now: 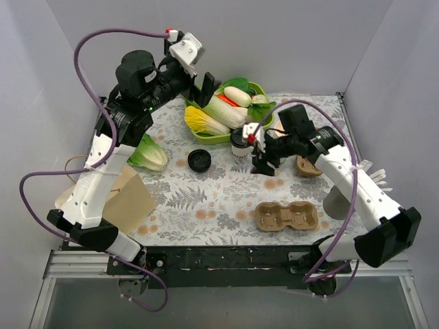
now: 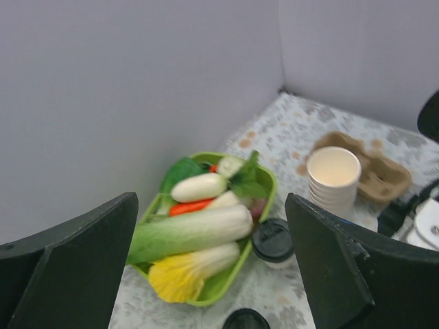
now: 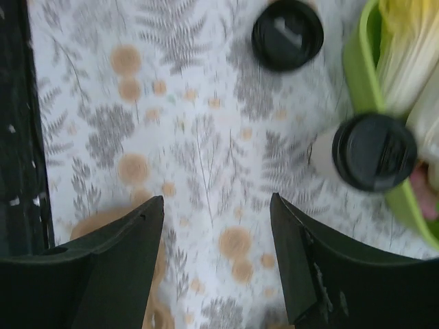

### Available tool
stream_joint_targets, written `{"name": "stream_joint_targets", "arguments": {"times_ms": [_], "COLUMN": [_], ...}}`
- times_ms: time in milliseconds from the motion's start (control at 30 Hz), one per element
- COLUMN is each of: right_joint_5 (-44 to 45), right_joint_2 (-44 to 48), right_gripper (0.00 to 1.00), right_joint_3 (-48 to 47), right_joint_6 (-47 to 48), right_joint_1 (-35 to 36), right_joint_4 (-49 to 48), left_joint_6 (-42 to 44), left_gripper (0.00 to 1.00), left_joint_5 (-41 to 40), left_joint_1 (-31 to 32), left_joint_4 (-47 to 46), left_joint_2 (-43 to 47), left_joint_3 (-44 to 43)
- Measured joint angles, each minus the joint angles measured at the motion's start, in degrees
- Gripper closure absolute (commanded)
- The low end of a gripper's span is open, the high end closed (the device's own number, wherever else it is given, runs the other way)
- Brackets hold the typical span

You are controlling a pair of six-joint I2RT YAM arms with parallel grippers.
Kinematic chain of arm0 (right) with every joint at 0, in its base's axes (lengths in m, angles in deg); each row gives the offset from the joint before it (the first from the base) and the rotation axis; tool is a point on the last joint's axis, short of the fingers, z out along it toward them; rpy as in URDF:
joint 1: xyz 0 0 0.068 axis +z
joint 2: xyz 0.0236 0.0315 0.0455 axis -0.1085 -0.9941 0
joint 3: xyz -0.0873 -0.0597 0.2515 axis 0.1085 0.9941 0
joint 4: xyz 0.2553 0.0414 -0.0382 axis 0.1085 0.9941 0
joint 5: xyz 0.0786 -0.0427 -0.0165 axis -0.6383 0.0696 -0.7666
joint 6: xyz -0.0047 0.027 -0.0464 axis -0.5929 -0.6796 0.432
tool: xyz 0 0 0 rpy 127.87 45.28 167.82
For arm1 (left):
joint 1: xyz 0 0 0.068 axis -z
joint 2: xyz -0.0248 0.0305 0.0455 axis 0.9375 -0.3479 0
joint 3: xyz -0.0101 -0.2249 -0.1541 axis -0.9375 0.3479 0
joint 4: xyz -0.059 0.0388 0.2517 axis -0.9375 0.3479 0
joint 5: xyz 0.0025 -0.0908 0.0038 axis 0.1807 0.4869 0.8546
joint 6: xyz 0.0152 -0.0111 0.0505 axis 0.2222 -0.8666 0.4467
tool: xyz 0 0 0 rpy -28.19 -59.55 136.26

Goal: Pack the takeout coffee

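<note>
The right hand [image 3: 217, 205] hangs over the tabletop [image 3: 206, 137] with its two dark, blunt fingers spread. Between them shows only the fern-printed cover with its tan blotches. The takeout coffee [image 3: 374, 152] stands upright just beyond that hand and off to one side, untouched. It is a short cream paper cup under a round matte black plastic lid, hard beside the rim of the lime-green tray [image 3: 357, 62].

The tray holds smooth, glossy vegetables [image 2: 195, 229], some long and white, one orange, others leafy. A loose black lid [image 3: 287, 34] lies flat on the cover, apart from the cup.

The left hand [image 1: 207, 88] is raised above the tray, its fingers wide apart and empty. A moulded pulp carrier [image 1: 287, 216] with two round wells sits near the front edge.
</note>
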Motion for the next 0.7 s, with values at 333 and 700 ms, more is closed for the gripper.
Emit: {"name": "stream_joint_targets", "arguments": {"times_ms": [333,700], "right_joint_5": [-5.31,7.21], "right_joint_2": [-22.45,-50.14], "right_gripper": [0.29,0.18], "right_joint_3": [-23.34,-56.54], "right_joint_6": [-35.91,-57.86], "right_joint_1": [15.1,29.35], "right_joint_4": [-28.55,-41.79], "left_joint_6": [1.33,4.13], "left_gripper": [0.05,0.05], "left_joint_5": [-16.41,-20.85], "left_joint_1": [-0.39,-5.05], "left_joint_4": [-7.15,-4.22], "left_joint_2": [5.77,16.79], "left_joint_3": [-1.99,5.27]}}
